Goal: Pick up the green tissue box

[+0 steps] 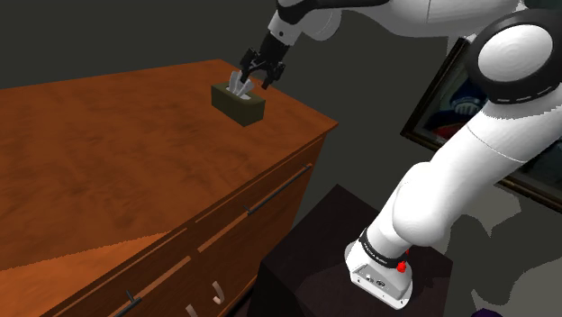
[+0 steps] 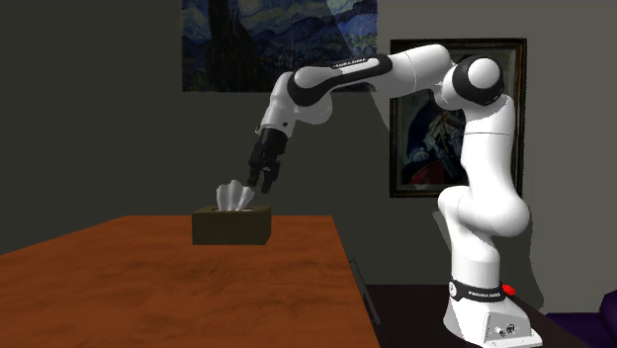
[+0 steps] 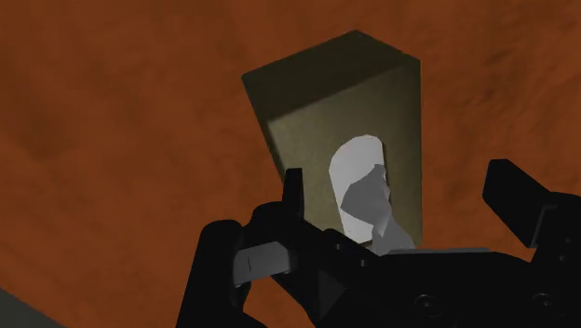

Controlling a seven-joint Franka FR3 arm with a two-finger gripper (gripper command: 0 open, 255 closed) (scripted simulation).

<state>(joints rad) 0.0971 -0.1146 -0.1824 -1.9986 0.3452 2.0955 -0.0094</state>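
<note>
Two risks stand out. The gripper (image 1: 257, 82) hangs just above the box (image 1: 241, 104), fingers spread and holding nothing, with the tissue (image 3: 358, 182) standing between them. If it closes too high, I judge it would pinch only tissue and pull a sheet free. If it comes down off-centre, a finger could land on the box top and shove or tip it. The olive-green box sits on the dresser (image 1: 108, 171) towards its far end, not far from the edge on the shoulder view's right, so a push that way might send it off. The top around it is bare, and there is open room above for lifting.
</note>
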